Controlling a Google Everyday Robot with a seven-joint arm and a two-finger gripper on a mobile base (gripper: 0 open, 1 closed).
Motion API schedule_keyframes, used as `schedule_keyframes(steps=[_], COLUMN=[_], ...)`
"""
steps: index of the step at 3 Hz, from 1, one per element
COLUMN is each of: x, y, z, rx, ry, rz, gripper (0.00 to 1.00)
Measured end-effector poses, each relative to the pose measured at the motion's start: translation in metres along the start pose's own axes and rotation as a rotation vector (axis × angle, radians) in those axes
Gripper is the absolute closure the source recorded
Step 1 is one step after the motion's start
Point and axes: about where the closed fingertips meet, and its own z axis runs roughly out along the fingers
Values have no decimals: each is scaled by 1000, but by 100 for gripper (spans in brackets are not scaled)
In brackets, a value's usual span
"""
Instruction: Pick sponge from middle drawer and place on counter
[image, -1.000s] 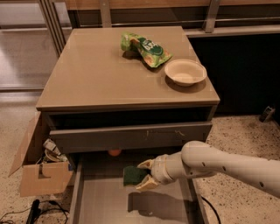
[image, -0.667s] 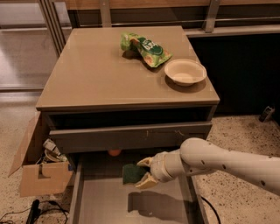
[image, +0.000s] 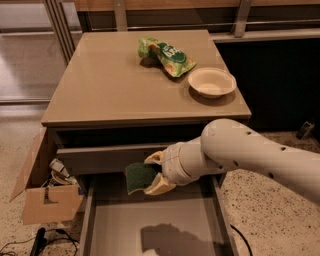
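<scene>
The gripper (image: 151, 175) hangs over the open middle drawer (image: 120, 231), just in front of the closed drawer front (image: 100, 157) above it. Its 2 fingers (image: 159, 187) are clamped on the sponge (image: 139, 177), 1 above and 1 below. The sponge is lifted clear of the drawer floor, dark green face toward the camera; its yellow layer is hard to make out from here. A shadow lies on the drawer floor beneath. On the counter (image: 115, 85) sit 1 green snack bag (image: 167, 55) and 1 pale bowl (image: 212, 81), near each other. A cardboard box (image: 42, 200) stands to the cabinet's left.
</scene>
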Motion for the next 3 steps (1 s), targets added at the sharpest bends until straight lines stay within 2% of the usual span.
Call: schedule_keyframes(steps=[1, 2, 3], x=[0, -11, -40], y=[0, -4, -34], z=[0, 2, -3], rx=[0, -12, -12], ry=[0, 14, 56], rz=[0, -19, -79], gripper=[100, 100, 100])
